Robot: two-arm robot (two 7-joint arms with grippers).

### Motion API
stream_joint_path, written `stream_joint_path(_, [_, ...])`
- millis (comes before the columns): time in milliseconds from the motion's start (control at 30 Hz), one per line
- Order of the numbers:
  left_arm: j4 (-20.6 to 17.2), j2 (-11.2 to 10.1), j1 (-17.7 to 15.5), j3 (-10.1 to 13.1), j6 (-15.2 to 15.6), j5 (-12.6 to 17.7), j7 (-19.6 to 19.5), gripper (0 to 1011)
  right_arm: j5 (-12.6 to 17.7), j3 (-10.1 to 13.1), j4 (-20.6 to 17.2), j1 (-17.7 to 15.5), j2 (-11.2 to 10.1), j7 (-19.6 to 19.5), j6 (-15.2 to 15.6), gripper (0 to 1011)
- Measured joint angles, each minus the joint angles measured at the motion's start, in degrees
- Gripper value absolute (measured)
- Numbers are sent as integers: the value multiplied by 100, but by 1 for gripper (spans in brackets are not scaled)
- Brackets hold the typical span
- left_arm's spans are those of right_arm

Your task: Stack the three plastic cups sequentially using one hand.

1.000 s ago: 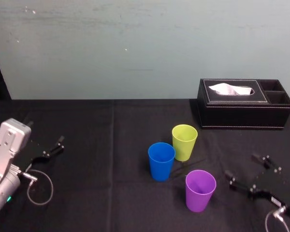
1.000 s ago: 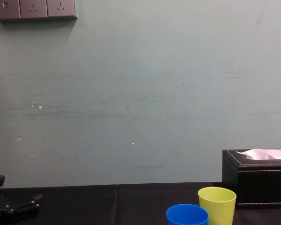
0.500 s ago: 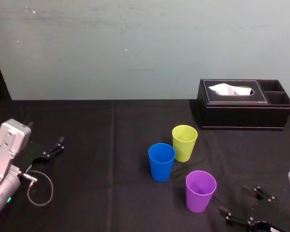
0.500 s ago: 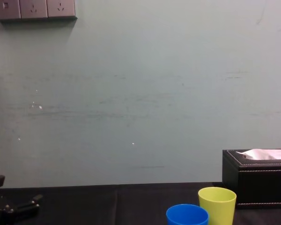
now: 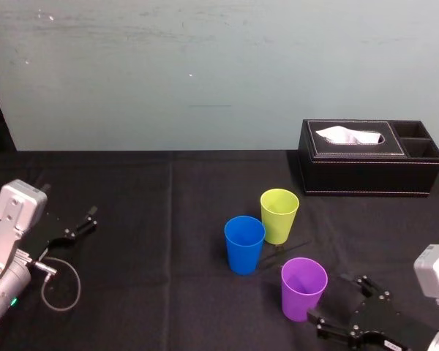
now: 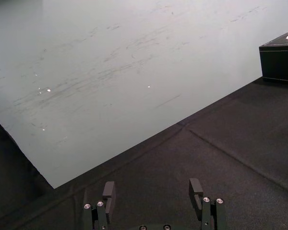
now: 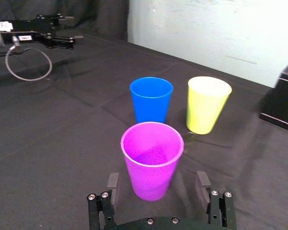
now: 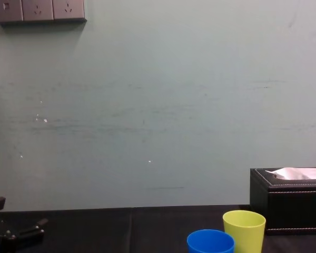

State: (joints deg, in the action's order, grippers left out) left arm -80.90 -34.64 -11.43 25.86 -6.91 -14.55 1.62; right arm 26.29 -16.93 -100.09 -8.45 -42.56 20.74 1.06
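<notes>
Three plastic cups stand upright and apart on the black tablecloth: a blue cup (image 5: 244,245), a yellow-green cup (image 5: 279,216) behind it to the right, and a purple cup (image 5: 303,288) nearest me. My right gripper (image 5: 336,301) is open, low at the purple cup's right side. From the right wrist, the purple cup (image 7: 152,160) stands between the spread fingers (image 7: 113,184) with a gap on each side, and the blue cup (image 7: 151,99) and yellow-green cup (image 7: 208,104) are beyond it. My left gripper (image 5: 77,223) rests open at the far left, its fingers (image 6: 109,191) bare.
A black tissue box (image 5: 369,157) sits at the back right against the wall, behind the cups. A loop of cable (image 5: 58,285) lies by the left arm. Bare black cloth (image 5: 154,219) spreads between the left arm and the cups.
The right gripper has swung from the right side down toward the near edge, then left, up to the purple cup. The cups and the left arm stayed put.
</notes>
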Motion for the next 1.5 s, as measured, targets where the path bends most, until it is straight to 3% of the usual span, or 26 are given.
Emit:
stream_joint_path(233, [0, 0, 0, 0, 0, 0, 0, 1001, -137, -129, 111, 170, 242, 151, 120, 1000])
stream_joint_path(600, [0, 0, 0, 0, 0, 0, 0, 1000, -58, -49, 308, 232, 618, 211, 257, 1000])
stream_joint_path(933, [0, 0, 0, 0, 0, 0, 0, 1000, -283, -111, 607, 450, 937, 236, 259, 1000])
stream_joint_path(1500, [0, 0, 0, 0, 0, 0, 0, 1000, -326, -127, 635, 473, 965, 237, 239, 1000])
